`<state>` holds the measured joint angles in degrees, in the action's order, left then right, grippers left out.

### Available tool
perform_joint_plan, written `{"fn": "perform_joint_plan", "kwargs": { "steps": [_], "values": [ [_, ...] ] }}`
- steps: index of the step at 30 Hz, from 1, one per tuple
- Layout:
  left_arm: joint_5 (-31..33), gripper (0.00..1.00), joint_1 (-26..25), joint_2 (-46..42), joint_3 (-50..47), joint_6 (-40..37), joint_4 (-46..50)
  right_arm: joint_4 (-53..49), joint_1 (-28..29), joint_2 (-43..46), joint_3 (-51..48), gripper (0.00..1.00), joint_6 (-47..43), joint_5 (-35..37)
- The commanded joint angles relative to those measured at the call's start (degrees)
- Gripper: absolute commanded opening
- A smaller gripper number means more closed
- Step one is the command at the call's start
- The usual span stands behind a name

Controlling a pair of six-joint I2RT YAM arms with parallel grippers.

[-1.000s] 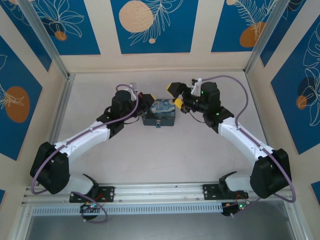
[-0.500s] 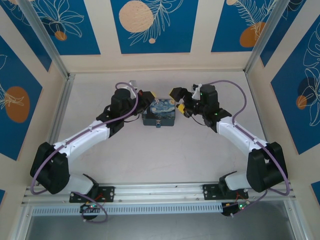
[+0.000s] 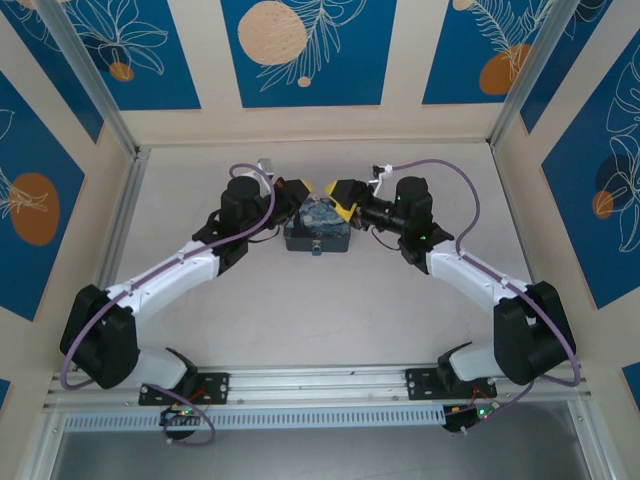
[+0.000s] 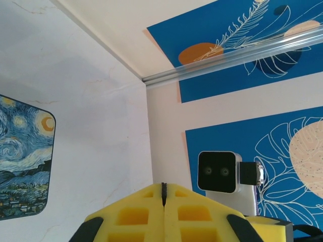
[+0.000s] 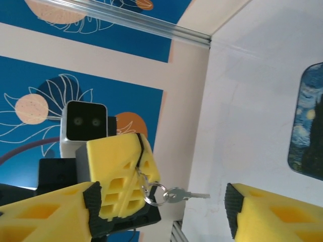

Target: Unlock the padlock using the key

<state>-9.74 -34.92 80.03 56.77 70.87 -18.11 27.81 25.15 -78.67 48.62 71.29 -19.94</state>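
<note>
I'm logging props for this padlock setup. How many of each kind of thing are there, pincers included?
Rectangular blue-and-yellow Starry Night tin box: 1
Small silvery metal key on a ring: 1
Tiny dark padlock at the tin's near edge: 1
Yellow-padded pincers: 2 (left pincer, right pincer)
Total: 5

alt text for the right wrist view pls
The shut left claw holds a small silver key by its ring, the key pointing right. The right claw is open in the foreground; a Starry Night tin shows at the right edge.
</note>
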Motion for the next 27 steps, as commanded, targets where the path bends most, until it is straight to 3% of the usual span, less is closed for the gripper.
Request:
{"fn": "perform_joint_plan", "kwargs": {
  "steps": [1, 20, 27],
  "values": [
    [0.68, 0.0, -0.56, -2.24, -0.83, 1.69, -2.98, 5.41, 0.51, -1.33, -0.44, 0.57, 1.36, -1.06],
    [1.28, 0.0, -1.27, -1.72, -1.84, 3.9, -4.78, 12.83, 2.01, -5.88, 0.6, 0.33, 4.69, -2.64],
    [1.39, 0.0, -1.46, -1.2, -1.77, 4.09, -4.92, 13.83, 2.46, -6.19, 0.51, 0.29, 4.98, -2.93]
  ]
}}
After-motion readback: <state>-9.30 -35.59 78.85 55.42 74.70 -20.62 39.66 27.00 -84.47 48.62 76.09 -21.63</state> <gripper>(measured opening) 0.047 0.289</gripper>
